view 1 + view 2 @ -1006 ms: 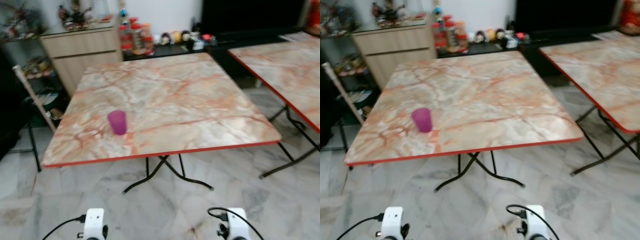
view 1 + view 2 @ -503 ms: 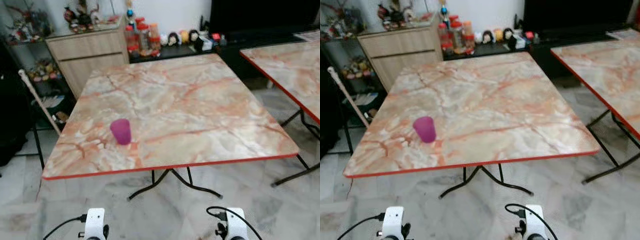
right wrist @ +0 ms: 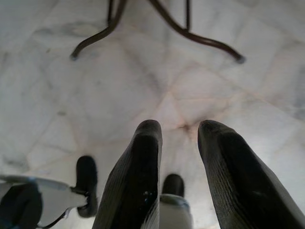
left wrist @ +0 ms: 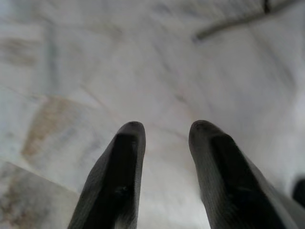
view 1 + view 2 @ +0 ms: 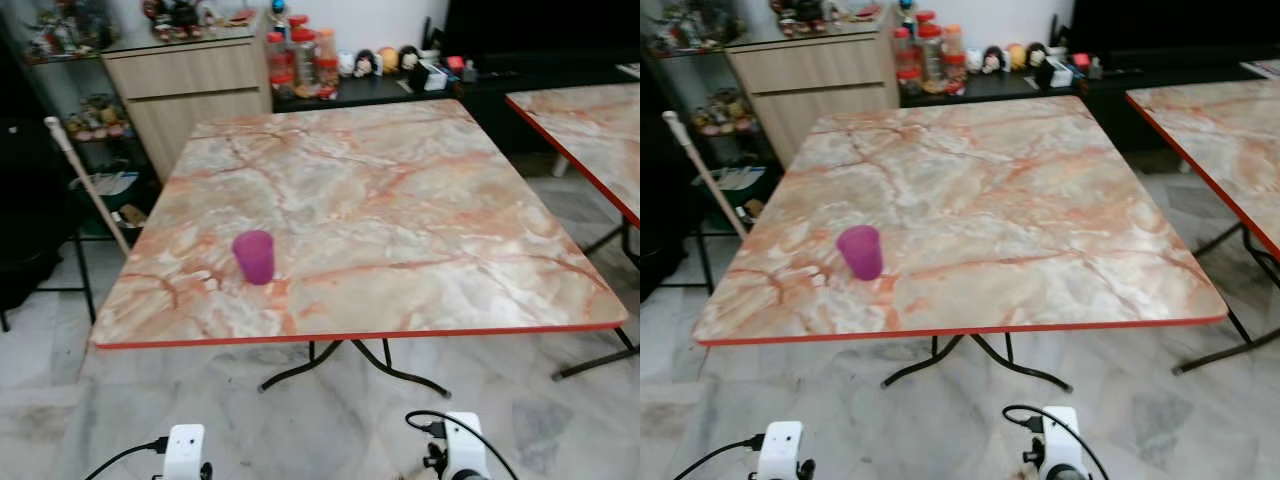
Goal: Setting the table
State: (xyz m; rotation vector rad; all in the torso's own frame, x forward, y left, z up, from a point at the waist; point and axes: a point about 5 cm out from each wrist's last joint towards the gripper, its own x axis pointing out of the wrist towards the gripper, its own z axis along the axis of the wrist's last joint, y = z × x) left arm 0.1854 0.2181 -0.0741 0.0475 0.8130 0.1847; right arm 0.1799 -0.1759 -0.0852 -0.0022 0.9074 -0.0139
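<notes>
- A purple cup (image 5: 254, 256) stands upright on the marble-patterned table (image 5: 400, 200), near its front-left edge.
- The left gripper (image 4: 164, 138) and right gripper (image 3: 178, 138) hang below the table, fingers parted, empty.

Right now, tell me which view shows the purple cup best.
Either eye view: the purple cup stands upright near the front left of the marble table, whole and unblocked. Both wrist views look down at the floor, past the left gripper and right gripper.

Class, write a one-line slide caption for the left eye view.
Purple cup stands alone near the marble-patterned table's front left edge.
</notes>
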